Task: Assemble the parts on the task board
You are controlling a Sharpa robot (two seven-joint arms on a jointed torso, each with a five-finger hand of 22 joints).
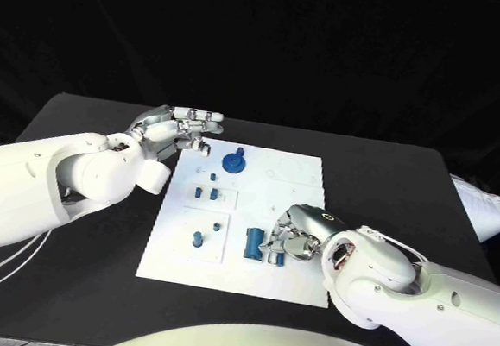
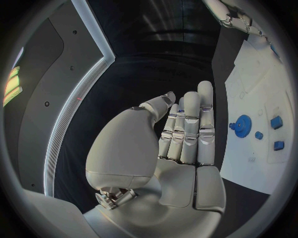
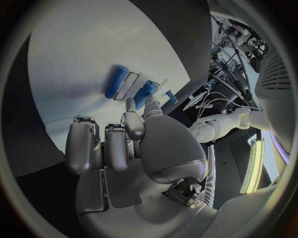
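1. Step in hand, as far as I can judge: the right hand [image 1: 296,232] is going for a small blue part [image 1: 279,249] at the near-right end of the task board [image 1: 301,171], right beside the blue cylinder [image 1: 251,243] that lies there

2. To do it well I'd keep the fingers square to the part and go straight down, slow, no twisting. The cylinder sits just beside the fingers, so any sideways slop could knock it and roll it off its spot

3. Right hand state: fingers curled down over the board, and in the right wrist view the fingertips [image 3: 131,105] are over a blue part [image 3: 146,92]. So it's holding nothing yet, but not spread out. Whether the fingers already touch the part, I can't tell

4. Left hand [image 1: 178,131] hovers over the bench at the far-left corner of the board. In the left wrist view its fingers [image 2: 189,130] stand straight and side by side with nothing in them, so it's open and touching nothing

5. Other parts on the board: a blue gear [image 1: 235,163] at the far end, two small pegs [image 1: 206,192] in the middle, two more pegs [image 1: 198,238] nearer the robot. I'd keep the left hand parked clear of the gear until the right one is done
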